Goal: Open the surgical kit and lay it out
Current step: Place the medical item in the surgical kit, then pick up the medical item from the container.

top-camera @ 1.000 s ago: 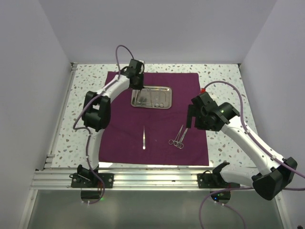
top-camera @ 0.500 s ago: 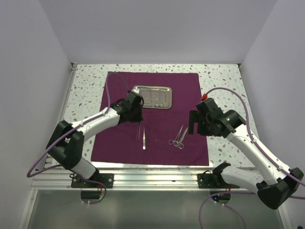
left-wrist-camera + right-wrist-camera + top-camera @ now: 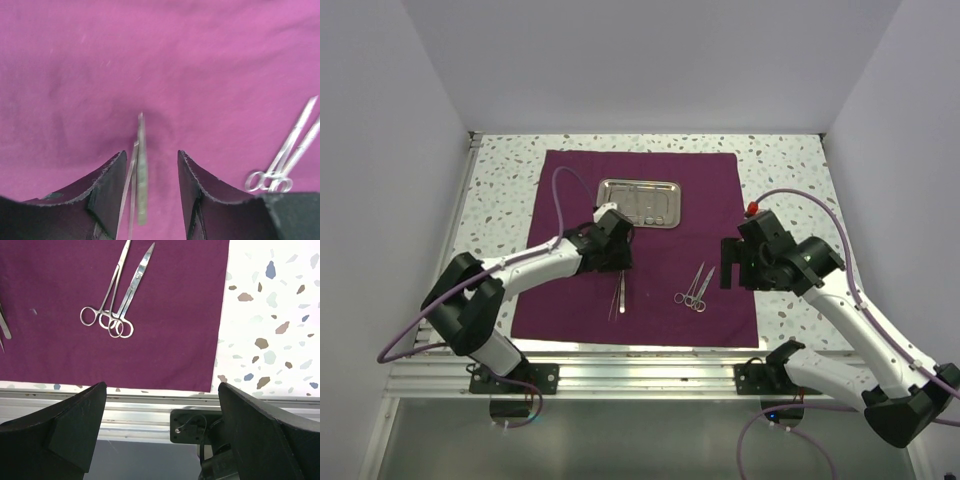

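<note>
Left wrist | left end effector (image 3: 151, 154) released, jaws apart | tweezers (image 3: 142, 175) lie between them on cloth (image 3: 75, 75)

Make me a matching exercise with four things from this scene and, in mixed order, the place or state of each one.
1. steel tray
2. tweezers
3. ring-handled instruments
4. right gripper

a. open, holding nothing
b. on the far part of the cloth
c. between the fingers of the left gripper
d. on the near right part of the cloth

Pairs: 1-b, 2-c, 3-d, 4-a
</note>
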